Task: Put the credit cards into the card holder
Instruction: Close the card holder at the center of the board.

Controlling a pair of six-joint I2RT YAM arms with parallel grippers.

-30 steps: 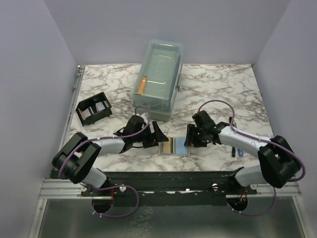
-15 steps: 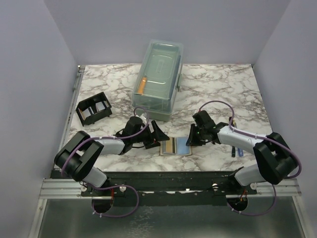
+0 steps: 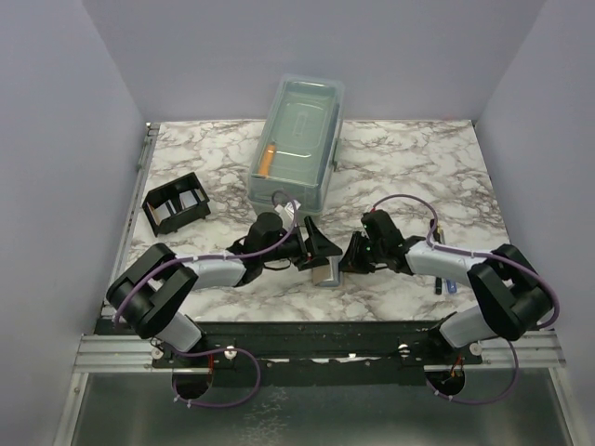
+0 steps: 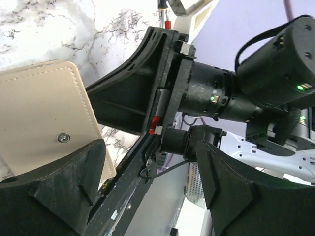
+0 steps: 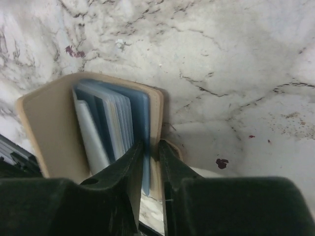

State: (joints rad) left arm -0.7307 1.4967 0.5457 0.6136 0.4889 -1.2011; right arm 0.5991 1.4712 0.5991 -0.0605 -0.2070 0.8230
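While the right gripper [image 5: 150, 150] pinches one flap of the tan wallet [image 5: 44, 128], the credit cards [image 5: 110, 120] sit tucked inside it, close to the near edge of the marble table [image 3: 418, 177]. Beside the other flap the left gripper [image 3: 319, 249] stands wide open. Bare marble stretches left to the black box [image 3: 153, 198], well apart. A second ago the wallet lay flat and both arms stood farther apart.

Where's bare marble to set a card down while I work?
Widest bare marble lies right of the clear box. A smaller patch sits between the black box and the clear one. Near centre is crowded: left pincer and right pincer meet at the tan wallet.
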